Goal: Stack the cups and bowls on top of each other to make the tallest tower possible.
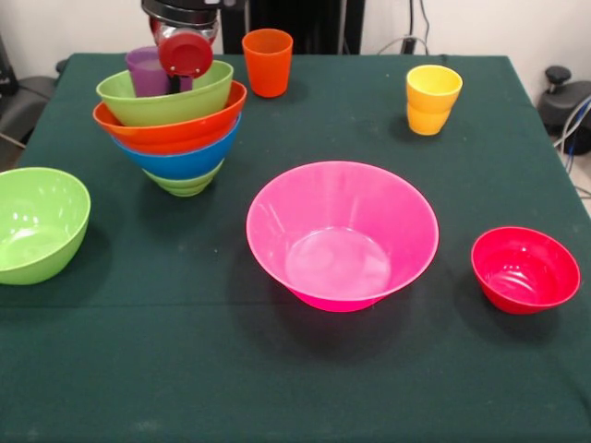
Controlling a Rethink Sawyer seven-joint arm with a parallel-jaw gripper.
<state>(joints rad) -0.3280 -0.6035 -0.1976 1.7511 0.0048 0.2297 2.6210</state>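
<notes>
The tower [175,138] stands at the far left: a small lime green bowl at the bottom, then a blue bowl [180,159], an orange bowl [166,126] and a lime green bowl [171,100], nested and tilted. A purple cup [144,72] stands in the top bowl. My gripper [185,51] comes down from the top edge, right over the tower, and a round red part of it hangs beside the purple cup. The orange cup [268,62] and the yellow cup [432,99] stand alone on the table at the far side.
A large pink bowl [342,235] sits upright in the middle of the green tablecloth [277,388]. A small red bowl [524,269] is at the right. A lime green bowl [37,223] sits at the left edge.
</notes>
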